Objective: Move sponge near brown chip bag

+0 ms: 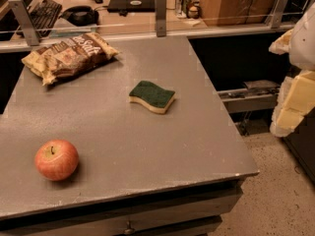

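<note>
The sponge [152, 96], dark green on top over pale yellow foam, lies flat near the middle of the grey table [147, 146]. The brown chip bag [68, 55], crinkled with white lettering, lies at the table's far left corner, well apart from the sponge. My gripper [291, 102] is at the right edge of the view, off the table's right side and raised, far from the sponge. It holds nothing that I can see.
A red-yellow apple [56, 160] sits at the table's near left. A rail with metal posts [160, 14] runs along the far edge, with a desk, keyboard and cans behind it. The floor [275, 195] drops off to the right of the table.
</note>
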